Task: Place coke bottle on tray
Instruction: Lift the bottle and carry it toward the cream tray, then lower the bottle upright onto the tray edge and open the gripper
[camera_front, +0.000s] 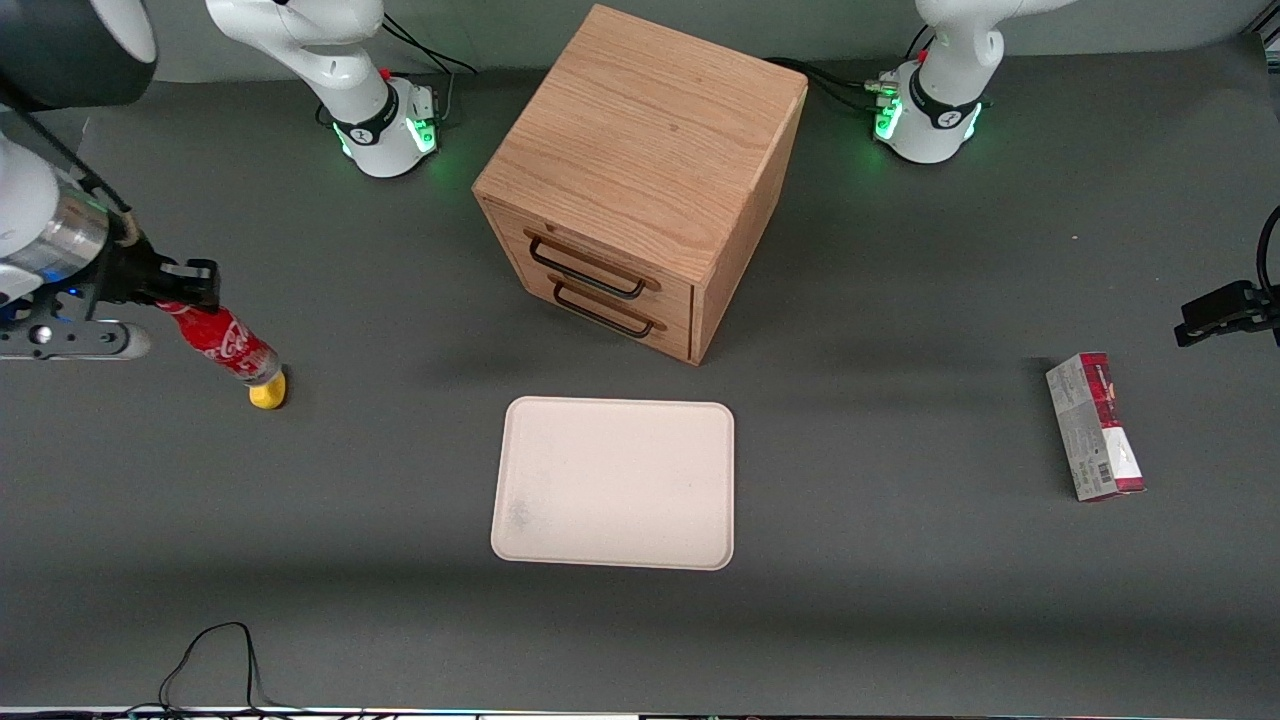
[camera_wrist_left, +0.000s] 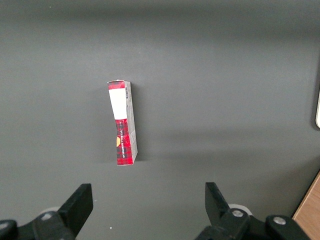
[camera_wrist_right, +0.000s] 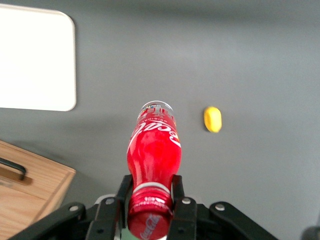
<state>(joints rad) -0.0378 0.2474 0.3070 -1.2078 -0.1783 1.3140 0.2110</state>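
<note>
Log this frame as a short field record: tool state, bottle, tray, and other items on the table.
tool: shut on the coke bottle's neck, at the working arm's end of the table
coke bottle: held, tilted, off the table
tray: empty, in front of the wooden drawer cabinet
yellow object: small, on the table under the bottle's base
carton box: red-and-grey, toward the parked arm's end
task status: bottle not yet on tray

In the front view the claw (camera_front: 170, 290) covered the coke bottle's (camera_front: 222, 343) cap, and the bottle's base hid part of a small yellow object (camera_front: 268, 393) whose kind was unclear. The right wrist view cut off the tray (camera_wrist_right: 35, 60) and the wooden cabinet (camera_wrist_right: 30, 192) at its edges. Print on the red-and-grey carton (camera_front: 1096, 425) was too small to read.
</note>
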